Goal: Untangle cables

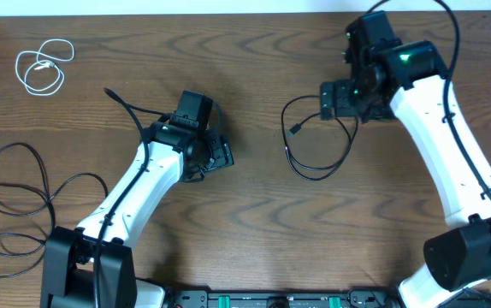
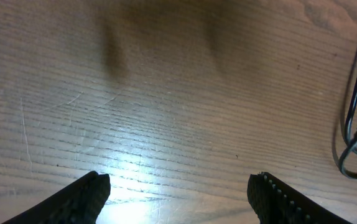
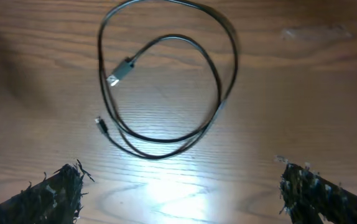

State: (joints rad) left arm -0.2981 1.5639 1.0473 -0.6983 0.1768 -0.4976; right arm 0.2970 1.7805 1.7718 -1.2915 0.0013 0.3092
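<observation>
My right gripper [image 3: 185, 196] hangs wide open and empty, black cable [image 3: 124, 67] coiled at its twelve o'clock. Left gripper [image 2: 178, 199] gapes, holding nothing. White cable [image 1: 47, 65] sits at ten o'clock on the table [image 1: 254, 222].

Wood-grain table [image 3: 303, 74] with soft sheen, thin glossy black cable [image 3: 225, 93], rough textured black fingers [image 3: 54, 193]

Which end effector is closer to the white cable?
Left. The left end effector is mid-table, apart from the white cable; the right end effector is farther, above a black cable.
</observation>
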